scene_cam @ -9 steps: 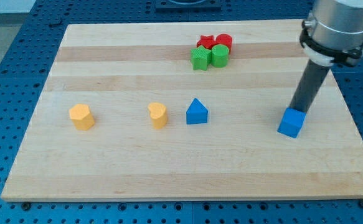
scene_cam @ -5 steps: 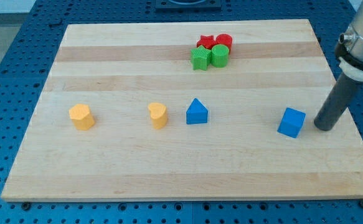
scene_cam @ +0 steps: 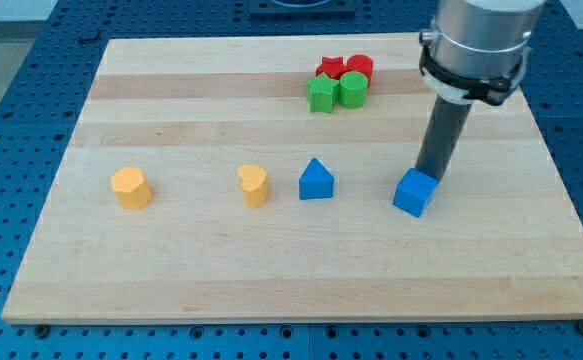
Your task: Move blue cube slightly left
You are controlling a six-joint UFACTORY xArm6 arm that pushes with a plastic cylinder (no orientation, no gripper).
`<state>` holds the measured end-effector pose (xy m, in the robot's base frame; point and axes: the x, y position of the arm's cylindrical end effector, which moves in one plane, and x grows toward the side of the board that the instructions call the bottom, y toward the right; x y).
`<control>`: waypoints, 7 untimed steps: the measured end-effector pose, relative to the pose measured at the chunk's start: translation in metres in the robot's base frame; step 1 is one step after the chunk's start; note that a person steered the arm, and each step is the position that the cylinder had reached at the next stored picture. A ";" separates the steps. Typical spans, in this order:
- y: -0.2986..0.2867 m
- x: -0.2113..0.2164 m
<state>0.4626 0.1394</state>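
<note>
The blue cube [scene_cam: 414, 192] sits on the wooden board [scene_cam: 221, 270], right of centre. My tip [scene_cam: 428, 177] is right behind the cube, at its upper right edge, touching or nearly touching it. The dark rod rises from there to the grey arm at the view's top right. A blue triangular block [scene_cam: 316, 180] lies to the cube's left, well apart from it.
A yellow heart-shaped block [scene_cam: 255, 185] and a yellow block [scene_cam: 131, 187] lie further left in the same row. Near the view's top a red star [scene_cam: 330, 68], a red cylinder [scene_cam: 360, 68], a green star [scene_cam: 321, 95] and a green cylinder [scene_cam: 352, 89] cluster together.
The blue cube has slid left by about fifty pixels. My tip went from behind the cube to its right side, then moved left with it and now stands behind it.
</note>
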 end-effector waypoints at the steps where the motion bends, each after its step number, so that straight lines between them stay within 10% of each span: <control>1: 0.006 0.006; 7: -0.029 0.060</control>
